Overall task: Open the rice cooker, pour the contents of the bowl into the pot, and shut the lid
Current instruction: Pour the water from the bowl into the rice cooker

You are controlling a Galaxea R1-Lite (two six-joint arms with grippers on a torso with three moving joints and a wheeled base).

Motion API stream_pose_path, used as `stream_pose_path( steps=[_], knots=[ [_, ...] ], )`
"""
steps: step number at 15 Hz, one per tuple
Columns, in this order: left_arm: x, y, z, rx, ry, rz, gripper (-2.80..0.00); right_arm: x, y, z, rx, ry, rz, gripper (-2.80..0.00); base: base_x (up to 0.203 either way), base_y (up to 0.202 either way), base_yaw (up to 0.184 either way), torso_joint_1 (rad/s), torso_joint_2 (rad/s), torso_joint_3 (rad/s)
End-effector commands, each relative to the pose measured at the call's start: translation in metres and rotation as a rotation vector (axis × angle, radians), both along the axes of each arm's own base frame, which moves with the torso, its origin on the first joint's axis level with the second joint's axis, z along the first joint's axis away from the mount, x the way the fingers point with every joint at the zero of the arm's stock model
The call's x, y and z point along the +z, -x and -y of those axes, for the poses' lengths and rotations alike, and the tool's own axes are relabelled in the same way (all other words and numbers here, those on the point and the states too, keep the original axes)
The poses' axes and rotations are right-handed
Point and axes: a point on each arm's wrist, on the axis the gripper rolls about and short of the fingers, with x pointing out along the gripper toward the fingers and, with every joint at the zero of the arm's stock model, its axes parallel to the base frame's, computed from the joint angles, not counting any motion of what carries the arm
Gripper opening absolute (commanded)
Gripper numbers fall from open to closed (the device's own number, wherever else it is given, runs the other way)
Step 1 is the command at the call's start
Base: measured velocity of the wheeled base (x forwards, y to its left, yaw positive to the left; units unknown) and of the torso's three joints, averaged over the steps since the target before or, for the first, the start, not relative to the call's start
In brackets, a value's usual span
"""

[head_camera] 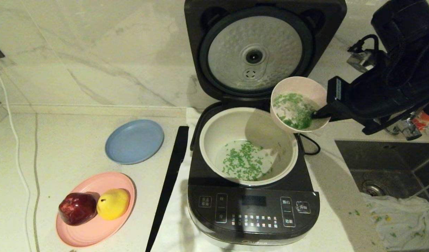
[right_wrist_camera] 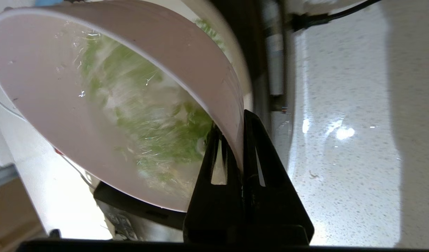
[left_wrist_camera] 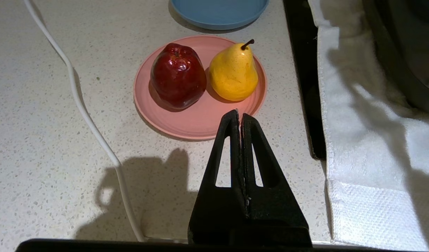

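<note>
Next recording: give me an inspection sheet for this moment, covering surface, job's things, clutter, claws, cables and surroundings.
Surface: pale speckled counter; white towel under the cooker.
Job's things: rice cooker with lid up; pot holds green bits in water; bowl tilted over the pot's rim, green contents still inside.
Clutter: blue plate; pink plate with red apple and yellow pear; black strip.
Claws: right claw shut on the bowl's rim; left claw shut, empty, above the counter.
Cables: white cable; black cord.
Surroundings: marble wall; sink; soiled cloth.
</note>
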Motion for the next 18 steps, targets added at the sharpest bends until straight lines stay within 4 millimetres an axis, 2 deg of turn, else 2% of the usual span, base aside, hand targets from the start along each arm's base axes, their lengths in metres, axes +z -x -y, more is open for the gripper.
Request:
stream_pose_path(
  steps=[1,8,11,15,18],
  knots=[
    [0.000,0.000,0.000,0.000,-0.001,0.000,-2.80,-0.015,-0.011,-0.018,0.023,0.032,-0.040,-2.80,0.000,0.000,0.000,0.000,0.00,0.000],
    [0.000,0.000,0.000,0.000,-0.001,0.000,-2.80,-0.029,-0.022,-0.039,0.056,0.040,-0.054,-2.80,0.000,0.000,0.000,0.000,0.00,0.000],
    [0.000,0.000,0.000,-0.001,0.000,0.001,-2.80,-0.025,-0.028,-0.046,0.038,-0.021,0.001,-2.80,0.000,0.000,0.000,0.000,0.00,0.000],
    [0.000,0.000,0.000,0.000,-0.001,0.001,-2.80,-0.043,-0.046,-0.056,0.027,-0.024,-0.024,-2.80,0.000,0.000,0.000,0.000,0.00,0.000],
    [0.000,0.000,0.000,-0.001,0.000,0.000,-2.80,-0.047,-0.057,-0.061,0.012,-0.049,0.017,-2.80,0.000,0.000,0.000,0.000,0.00,0.000]
  ],
)
